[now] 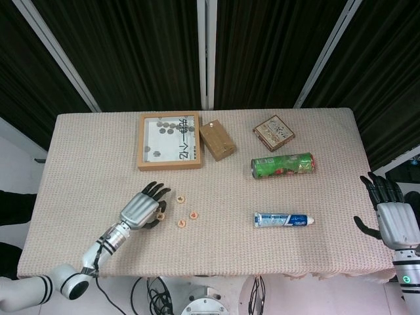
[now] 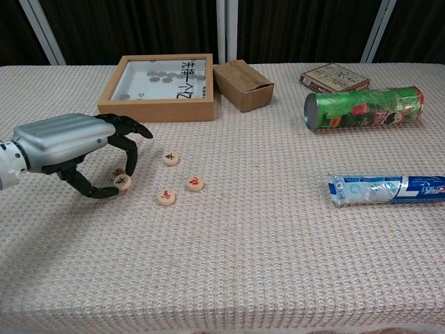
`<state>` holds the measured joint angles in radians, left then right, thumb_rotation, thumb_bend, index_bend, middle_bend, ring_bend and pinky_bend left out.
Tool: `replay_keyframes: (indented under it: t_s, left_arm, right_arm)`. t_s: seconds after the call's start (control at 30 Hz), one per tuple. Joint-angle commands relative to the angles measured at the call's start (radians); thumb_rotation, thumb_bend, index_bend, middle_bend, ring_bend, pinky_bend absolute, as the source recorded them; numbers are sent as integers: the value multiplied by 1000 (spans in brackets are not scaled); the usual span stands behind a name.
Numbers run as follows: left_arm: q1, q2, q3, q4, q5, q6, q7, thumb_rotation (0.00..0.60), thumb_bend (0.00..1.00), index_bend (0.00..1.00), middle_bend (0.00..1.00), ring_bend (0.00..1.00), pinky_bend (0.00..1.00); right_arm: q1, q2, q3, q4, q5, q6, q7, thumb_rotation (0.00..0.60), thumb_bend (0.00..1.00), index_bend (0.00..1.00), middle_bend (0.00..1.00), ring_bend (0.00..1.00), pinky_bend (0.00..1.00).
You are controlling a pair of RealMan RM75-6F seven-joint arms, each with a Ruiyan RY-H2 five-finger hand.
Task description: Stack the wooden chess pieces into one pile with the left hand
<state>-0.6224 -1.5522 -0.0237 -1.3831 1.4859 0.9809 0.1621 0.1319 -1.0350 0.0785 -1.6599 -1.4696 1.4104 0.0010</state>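
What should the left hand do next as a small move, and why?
Probably lift the pinched chess piece slightly and set it squarely on the piece beside it. The left hand already grips it at the table, and three others lie loose nearby.

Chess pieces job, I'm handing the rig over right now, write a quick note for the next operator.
Left hand: fingers curled around one wooden chess piece, beside or partly over a second piece under its fingers; whether it is lifted is unclear.
Right hand: open, off the table's right edge, holding nothing.
Three more pieces lie loose and apart on the cloth.
Done: at most the first pairing has begun.
Left: finish that stack, then add the three loose pieces, left hand only.
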Motion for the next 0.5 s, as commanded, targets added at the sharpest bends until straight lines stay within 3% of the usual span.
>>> replay_keyframes:
  t_s: [0.03, 0.5]
  left_arm:
    - [-4, 18, -13, -21, -17, 1, 21, 600, 284, 502, 90, 0, 0]
    - [-9, 1, -21, 6, -59, -10, 41, 600, 283, 498, 90, 0, 0]
  right_arm:
    - [0, 0, -1, -1, -1, 0, -1, 600, 207, 0, 0, 0, 0]
    - [0, 2, -1, -1, 1, -2, 2, 600, 208, 0, 0, 0, 0]
